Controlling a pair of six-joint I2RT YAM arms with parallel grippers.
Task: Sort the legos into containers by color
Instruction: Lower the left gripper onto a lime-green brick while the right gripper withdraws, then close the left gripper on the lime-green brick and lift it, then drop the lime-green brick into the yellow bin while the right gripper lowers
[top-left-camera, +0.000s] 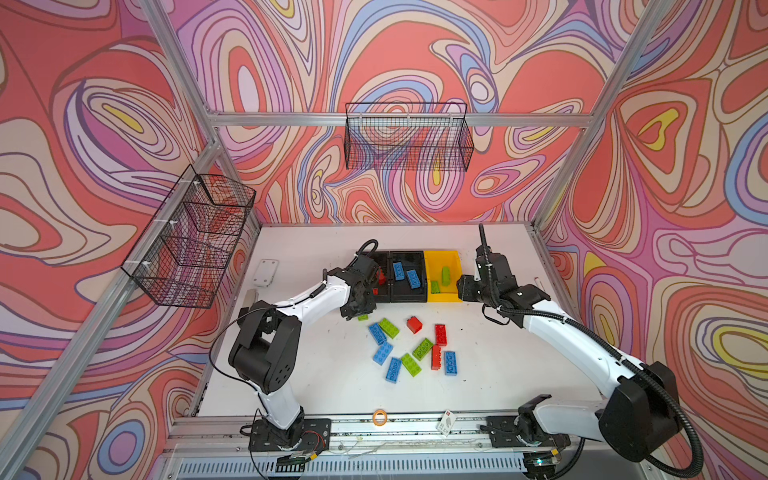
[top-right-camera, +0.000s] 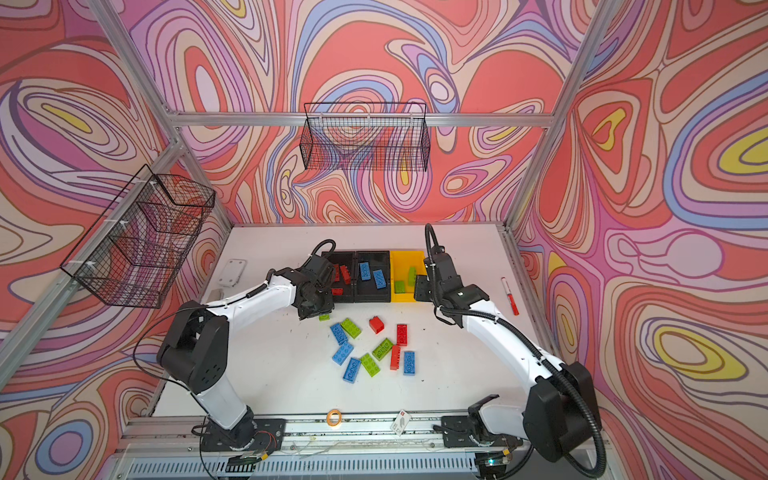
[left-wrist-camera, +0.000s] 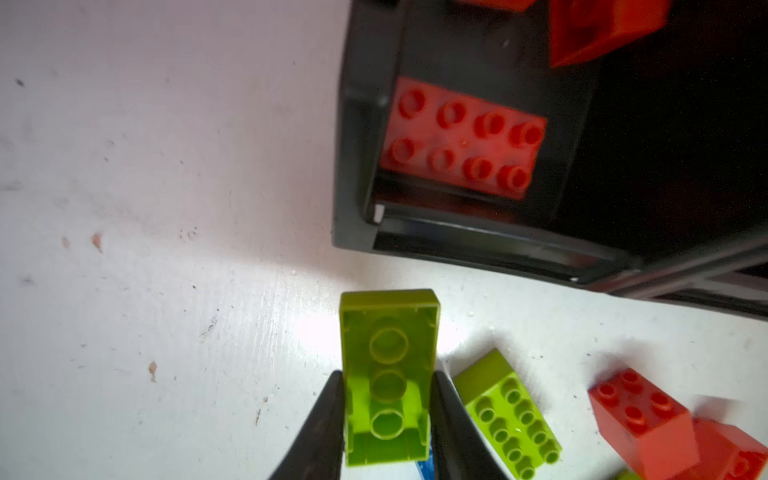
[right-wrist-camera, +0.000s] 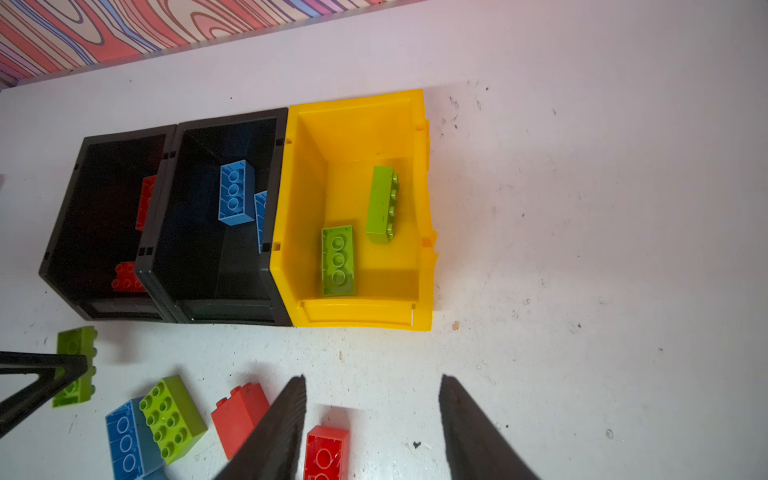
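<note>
My left gripper (left-wrist-camera: 388, 376) is shut on a lime green lego (left-wrist-camera: 388, 332), hollow underside toward the camera, just in front of the left black container (left-wrist-camera: 357, 166). In both top views that lego (top-left-camera: 363, 317) (top-right-camera: 323, 317) peeks out under the left gripper. The left black container (right-wrist-camera: 62, 232) holds red legos, the middle black one (right-wrist-camera: 232, 311) two blue, the yellow one (right-wrist-camera: 361, 316) two green. My right gripper (right-wrist-camera: 372, 379) hangs open and empty in front of the yellow container, above a red lego (right-wrist-camera: 326, 453). Several loose legos (top-left-camera: 415, 349) lie mid-table.
Black wire baskets hang on the left wall (top-left-camera: 191, 241) and back wall (top-left-camera: 409, 141). A white plate (top-left-camera: 266, 272) lies at the table's left, a red marker (top-right-camera: 510, 296) at its right. A tape ring (top-left-camera: 379, 417) and a tag (top-left-camera: 446, 422) sit on the front rail.
</note>
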